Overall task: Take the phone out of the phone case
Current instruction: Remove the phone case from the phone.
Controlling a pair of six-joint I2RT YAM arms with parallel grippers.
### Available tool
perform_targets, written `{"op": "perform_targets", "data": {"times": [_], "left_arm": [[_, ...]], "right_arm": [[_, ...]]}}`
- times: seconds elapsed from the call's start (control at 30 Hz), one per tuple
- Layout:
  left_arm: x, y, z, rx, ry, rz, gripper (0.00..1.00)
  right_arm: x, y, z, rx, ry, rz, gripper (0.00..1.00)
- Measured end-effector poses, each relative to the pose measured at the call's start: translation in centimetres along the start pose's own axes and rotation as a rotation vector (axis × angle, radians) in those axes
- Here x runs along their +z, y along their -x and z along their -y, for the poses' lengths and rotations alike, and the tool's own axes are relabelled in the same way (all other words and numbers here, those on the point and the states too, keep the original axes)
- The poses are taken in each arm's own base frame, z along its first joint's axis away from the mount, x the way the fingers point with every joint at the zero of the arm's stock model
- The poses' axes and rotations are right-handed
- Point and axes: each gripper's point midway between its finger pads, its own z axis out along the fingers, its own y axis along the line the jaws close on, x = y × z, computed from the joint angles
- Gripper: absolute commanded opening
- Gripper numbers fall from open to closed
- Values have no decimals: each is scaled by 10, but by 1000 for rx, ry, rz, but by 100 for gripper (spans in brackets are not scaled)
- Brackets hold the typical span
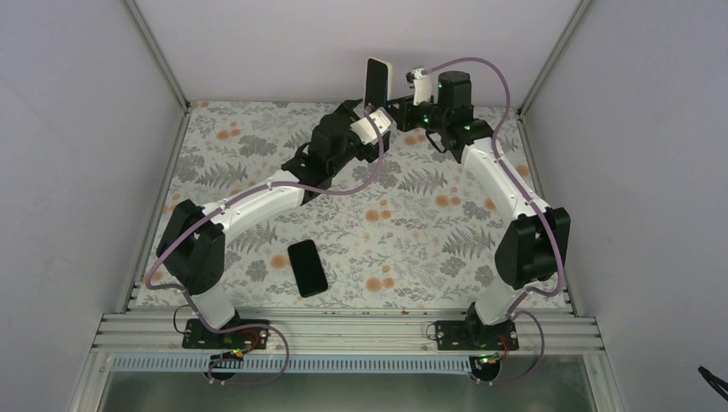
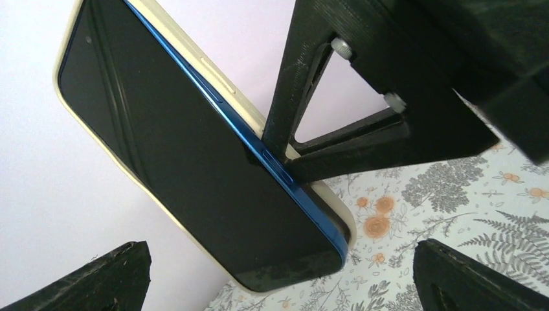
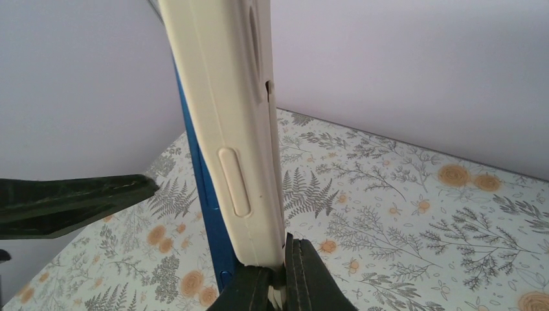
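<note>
Top external view: right pincer clamped on phone case, holding it upright at top centre, presenting phone to left pincer, jaws apart, for extraction.

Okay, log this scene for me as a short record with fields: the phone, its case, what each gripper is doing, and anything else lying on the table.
phone: black screen, blue edge, held up in the air near the far wall
phone case: whitish, on the phone's back, blue edge showing beside it
right gripper: shut on the phone case's edge
left gripper: open, close to the phone's end, not touching it
spare phone: black, bare, flat on the table near the left arm
</note>
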Motion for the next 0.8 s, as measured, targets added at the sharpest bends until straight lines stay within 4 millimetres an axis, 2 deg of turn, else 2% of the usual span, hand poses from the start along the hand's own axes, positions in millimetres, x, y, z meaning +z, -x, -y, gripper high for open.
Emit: {"op": "perform_targets", "data": {"times": [0.23,0.5,0.8], "left_arm": [[11,-9,-2,-4,52,-4,100],[10,-33,-5,-2,120,-35,100],[8,-30,-18,-14,184,-16,100]], "right_arm": [[2,-1,-5,1,9,-2,3],[3,-1,-7,0,13,-4,3],[5,-3,-13,-5,25,-8,3]]}}
